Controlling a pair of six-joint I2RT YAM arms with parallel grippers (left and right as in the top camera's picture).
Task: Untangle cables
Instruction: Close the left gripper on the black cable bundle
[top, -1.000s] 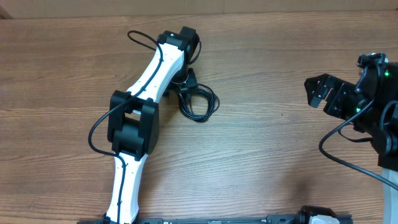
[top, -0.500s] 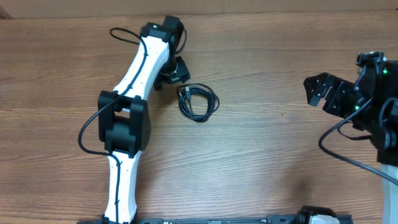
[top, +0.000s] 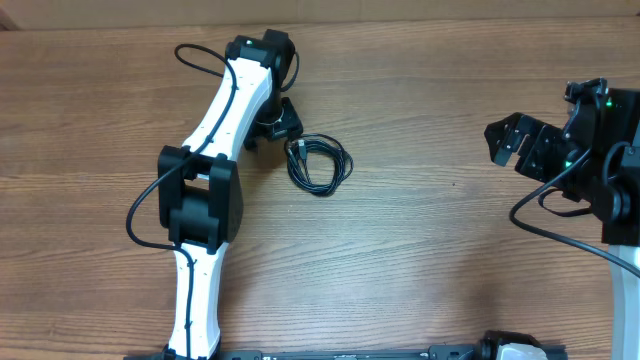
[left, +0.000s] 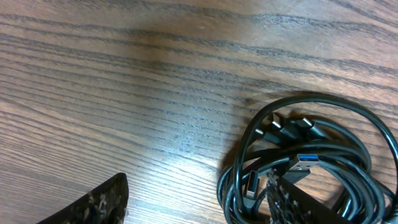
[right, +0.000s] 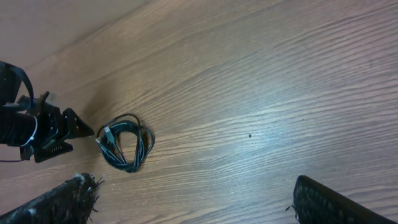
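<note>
- L gripper (top: 282, 125): jaws apart, nothing held; just beside the cable coil (top: 298, 165), on its upper-left side in overhead.
- R gripper (top: 500, 145): spread wide, empty, well apart from coil, near right side of wooden table (top: 430, 260).
- Coil: flat on table, mid-left. Several thin black cords wound in one small ring, no strand pulled free yet.
- L wrist view: one fingertip (left: 102, 202) over bare wood, the other (left: 295, 200) at coil's near edge, in front of strands; can't tell if touching.
- Plug ends bunched inside ring, incl. USB-A plug w/ blue insert (left: 305, 163).
- Step in hand, prob: lining up L gripper for a grab on coil.
- To do well: shift toward coil so strands lie btw jaws; gap now shows mostly wood.
- Aim for one plug end or a single outer strand, not whole ring; grabbing entire bundle would prob just lift the tangle.
- Go low: cords thin & flat on wood, so pads need to nearly meet table to catch one.
- Close gently, then pull slow & outward from ring; watch for loops tightening.
- Bring R gripper in to pin opposite side of ring; otherwise coil prob slides on smooth wood w/ the pull.
- Risk: cords look light & springy, likely to skate off if nudged by a fingertip before closing.
</note>
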